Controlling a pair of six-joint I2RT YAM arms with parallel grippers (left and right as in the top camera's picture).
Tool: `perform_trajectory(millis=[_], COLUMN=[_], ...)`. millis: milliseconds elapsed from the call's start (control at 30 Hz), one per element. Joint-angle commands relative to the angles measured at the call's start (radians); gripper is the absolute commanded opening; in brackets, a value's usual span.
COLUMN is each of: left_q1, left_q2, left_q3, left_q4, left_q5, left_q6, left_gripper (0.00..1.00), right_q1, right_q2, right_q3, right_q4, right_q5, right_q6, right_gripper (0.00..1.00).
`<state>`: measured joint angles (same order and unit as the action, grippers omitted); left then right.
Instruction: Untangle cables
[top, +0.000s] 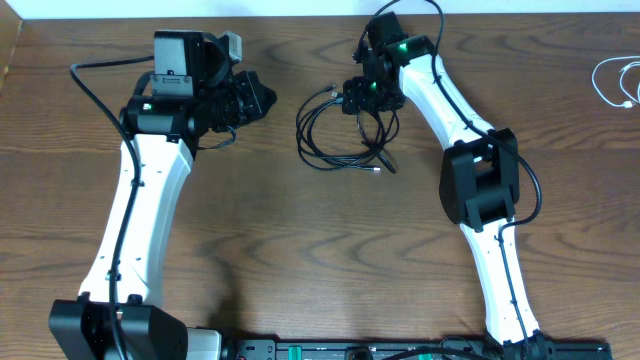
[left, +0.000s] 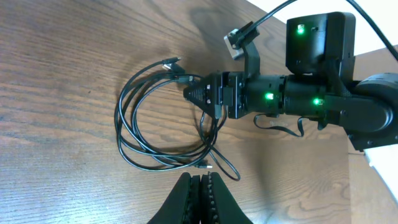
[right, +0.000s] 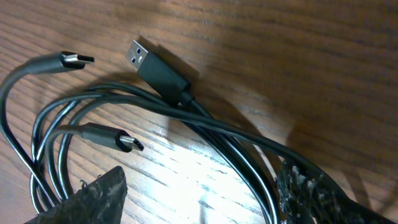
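Right gripper (right: 202, 190) spread wide, straddling black cable (right: 217, 127) strands at the coil's far-right edge — coil spreads left toward the left gripper (left: 200, 196), clenched on nothing, farther off — white cable (top: 598, 80) well apart, far right.

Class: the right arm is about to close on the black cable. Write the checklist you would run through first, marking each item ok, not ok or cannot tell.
1. Is the right gripper open over the black cable: ok, jaws apart.
2. Only one strand between its fingers: not ok, several run through.
3. Is the USB-A plug out of the pinch: ok, it lies ahead of the fingers.
4. Is the left gripper ready to help: not ok, it is shut, empty and off the loops.
5. Is the white cable separate: ok, it lies far off beyond the right arm.
6. Loops knotted: cannot tell.
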<state>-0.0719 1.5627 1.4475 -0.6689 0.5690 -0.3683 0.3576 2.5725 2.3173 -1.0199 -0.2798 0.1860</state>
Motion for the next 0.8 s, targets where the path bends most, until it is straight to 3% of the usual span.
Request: perform_trajectory(millis=[0,133,300,400,633,700,733,767], left_q1=[-0.006,-0.006,-0.006,-0.006,-0.006,-0.006,-0.006,-0.006], left_q2=[0.011,0.011,0.014,0.019,0.029,0.035,0.037,0.04], left_q3=[-0.01,-0.01,-0.017,-0.024,-0.026,-0.026,-0.026,-0.026], left_q4=[0.004,0.004,0.004,0.003,0.003,0.004,0.004,0.003], left_q5=[-0.032,-0.035,-0.043,-0.065,-0.073,-0.074,-0.073,-0.073], left_q6=[0.008,0.008,0.007,-0.01,-0.01,-0.01,-0.01,-0.01], left_gripper=[0.08,0.08,0.17,0.27,0.3,0.3,0.3,0.3], right_q1=[0.006,0.006,0.006,0.006,0.006,0.006,0.006,0.006], right_q2=[0.005,0.005,0.005,0.005,0.005,0.005,0.005,0.005], right_q3=[-0.005,-0.005,-0.004,-0.004,-0.004,-0.004,-0.004,-0.004], right_q4=[0.011,0.008,0.005,-0.025,-0.045,-0.042,-0.041,-0.037], right_q5=[0.001,0.001,-0.032,-0.07,-0.078,-0.078,-0.078,-0.078], right_q6=[0.021,0.04,0.046,0.046,0.046,0.058,0.066,0.07], right_gripper=[0.73,0.71,0.7,0.71,0.68,0.63,0.55,0.38])
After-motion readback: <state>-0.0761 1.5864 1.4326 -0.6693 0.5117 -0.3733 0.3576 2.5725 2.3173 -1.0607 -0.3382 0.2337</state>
